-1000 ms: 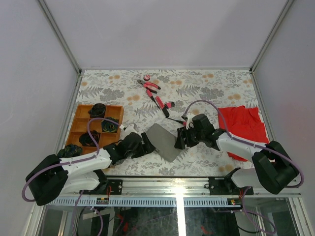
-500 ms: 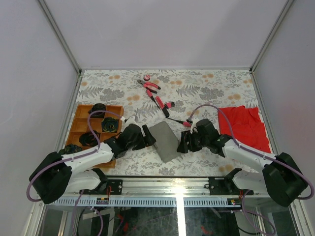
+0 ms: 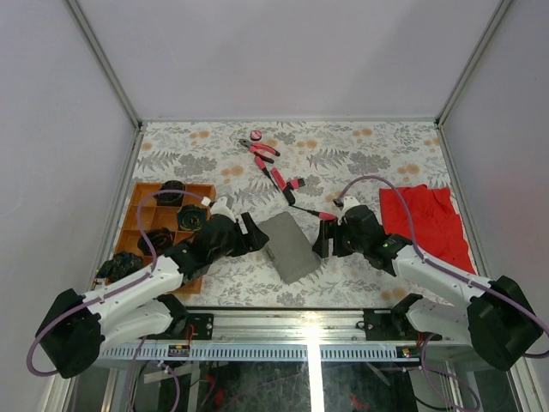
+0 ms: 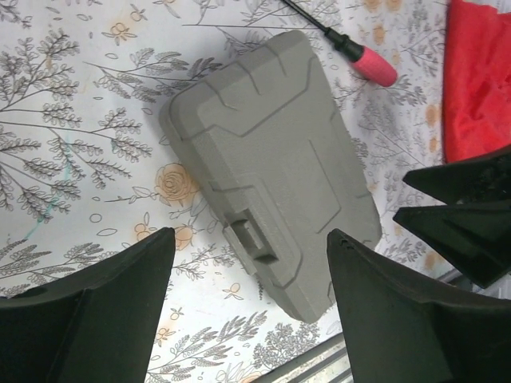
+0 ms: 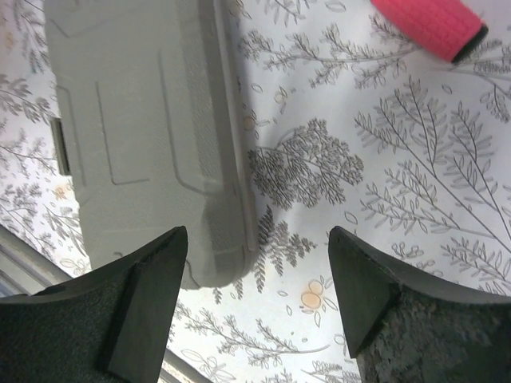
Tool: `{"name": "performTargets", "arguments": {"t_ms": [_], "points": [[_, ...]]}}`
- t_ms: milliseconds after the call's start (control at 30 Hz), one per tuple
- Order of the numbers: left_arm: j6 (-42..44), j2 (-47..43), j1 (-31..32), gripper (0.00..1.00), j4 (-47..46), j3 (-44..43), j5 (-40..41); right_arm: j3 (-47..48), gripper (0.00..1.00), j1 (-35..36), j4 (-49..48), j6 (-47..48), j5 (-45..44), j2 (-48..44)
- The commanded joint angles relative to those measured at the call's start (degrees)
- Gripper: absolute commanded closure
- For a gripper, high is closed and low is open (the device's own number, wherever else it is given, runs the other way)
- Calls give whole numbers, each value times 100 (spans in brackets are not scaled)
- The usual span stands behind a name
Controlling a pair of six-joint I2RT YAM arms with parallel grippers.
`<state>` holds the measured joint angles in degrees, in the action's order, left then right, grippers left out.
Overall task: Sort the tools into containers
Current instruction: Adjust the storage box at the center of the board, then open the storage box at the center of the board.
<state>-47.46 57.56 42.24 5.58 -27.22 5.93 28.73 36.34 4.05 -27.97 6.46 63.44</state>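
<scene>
1. The grey case [image 3: 290, 246] lay shut at the lower centre of the overhead view, and the left wrist view showed its latch [image 4: 251, 239] fastened. Over the last second it had kept much the same spot but turned a little clockwise.
2. The tools had not moved. The pliers [image 3: 260, 151] and the pink disc [image 3: 255, 135] sat at upper centre. The short pink-and-black pieces [image 3: 287, 183] and the screwdriver [image 3: 307, 209] lay between them and the case, all loose on the table [image 3: 377, 154].
3. The wooden tray [image 3: 141, 206] at centre left held dark things that we could not identify.
4. The left gripper [image 3: 250, 232] had climbed from the case's lower-left side to its upper-left edge. Its fingers [image 4: 104, 311] were spread wide and held nothing.
5. The right gripper [image 3: 321, 240] had drawn back a little, to just off the case's right edge. Its fingers [image 5: 140, 307] were also apart and empty, with the case's rim near one of them.
6. The red cloth [image 3: 425, 225] lay at centre right, more of it showing now that the right arm had shifted.
7. We judged that both arms were bracketing the case in order to open it. No tool had been sorted yet, and the latch looked like the first obstacle.
</scene>
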Motion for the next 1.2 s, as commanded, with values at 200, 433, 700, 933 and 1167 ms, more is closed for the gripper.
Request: {"name": "performTargets", "arguments": {"t_ms": [200,433,700,933,1167], "points": [[-247,138,-58,25,-1018,500,-611,113,23,26,-1508,-49,952,527],[-446,564,-60,30,-1720,736,-1038,146,26,25,-1696,-31,1136,941],[-612,595,-57,42,-1976,964,-1100,6,27,24,-1759,-93,1103,1001],[-773,758,-58,50,-2082,1100,-951,9,28,26,-1709,-100,1077,1037],[-1052,958,-53,54,-2324,1255,-763,49,28,27,-1660,-78,1116,1101]]}}
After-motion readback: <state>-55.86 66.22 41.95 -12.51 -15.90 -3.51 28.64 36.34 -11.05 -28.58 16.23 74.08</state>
